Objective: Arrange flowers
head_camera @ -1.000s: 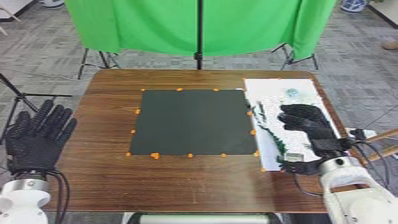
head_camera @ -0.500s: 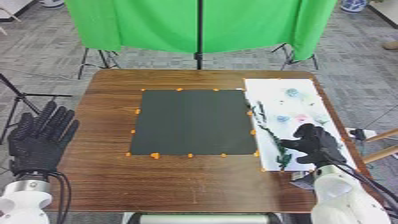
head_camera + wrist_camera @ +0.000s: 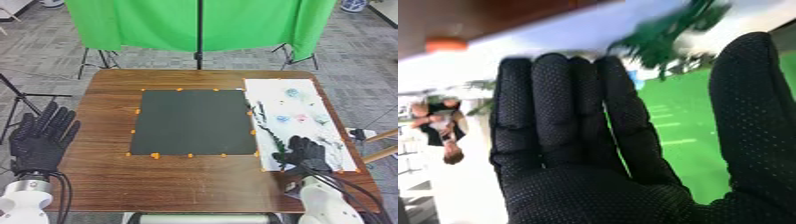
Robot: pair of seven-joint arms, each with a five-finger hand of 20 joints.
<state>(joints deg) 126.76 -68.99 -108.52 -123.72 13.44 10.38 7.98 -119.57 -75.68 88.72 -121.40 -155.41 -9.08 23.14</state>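
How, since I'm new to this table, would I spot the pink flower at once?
On the brown wooden table, find the white sheet to the right of the dark mat. Beyond the right hand lies the pink flower. Its colour sets it apart from the blue flower close by on its left.

The head view is bright; the sheet (image 3: 266, 95) at three o'clock glares, the cloth (image 3: 160, 25) at twelve has soft shadows. The right wrist view's whites wash out.
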